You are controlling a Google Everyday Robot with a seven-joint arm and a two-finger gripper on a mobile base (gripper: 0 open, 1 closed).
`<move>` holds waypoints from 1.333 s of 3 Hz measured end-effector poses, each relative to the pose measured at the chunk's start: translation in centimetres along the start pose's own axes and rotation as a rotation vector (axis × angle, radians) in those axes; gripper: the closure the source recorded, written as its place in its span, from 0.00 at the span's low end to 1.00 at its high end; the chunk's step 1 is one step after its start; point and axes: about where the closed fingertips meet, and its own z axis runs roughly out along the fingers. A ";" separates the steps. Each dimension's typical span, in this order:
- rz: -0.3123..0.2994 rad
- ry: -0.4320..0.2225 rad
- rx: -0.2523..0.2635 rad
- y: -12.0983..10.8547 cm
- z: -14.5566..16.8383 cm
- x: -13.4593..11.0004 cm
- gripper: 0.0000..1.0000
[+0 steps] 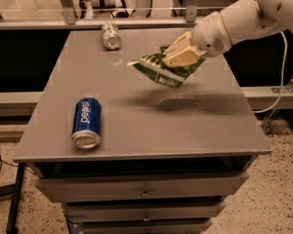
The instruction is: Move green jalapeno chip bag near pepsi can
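Since the gripper (pixel 175 57) has its fingers clamped on the green jalapeno chip bag (pixel 158 72), aloft above the table (pixel 195 126), carry it toward the pepsi can (pixel 87 122) lying front-left and release just beside it, no bumping.

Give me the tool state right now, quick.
The tool: closed on the green jalapeno chip bag, holding it in the air above the table, right of centre.

The green jalapeno chip bag (pixel 162 75) hangs tilted in the gripper (pixel 175 59) — pepsi can (pixel 87 122) (sideways) lies front-left.
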 end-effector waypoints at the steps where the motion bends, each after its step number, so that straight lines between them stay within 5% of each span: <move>1: -0.113 -0.027 -0.146 4.9 3.0 -1.3 1.00; 3: -0.346 -0.042 -0.339 10.3 4.7 -1.9 1.00; 4: -0.441 -0.043 -0.416 12.0 5.2 -1.7 0.82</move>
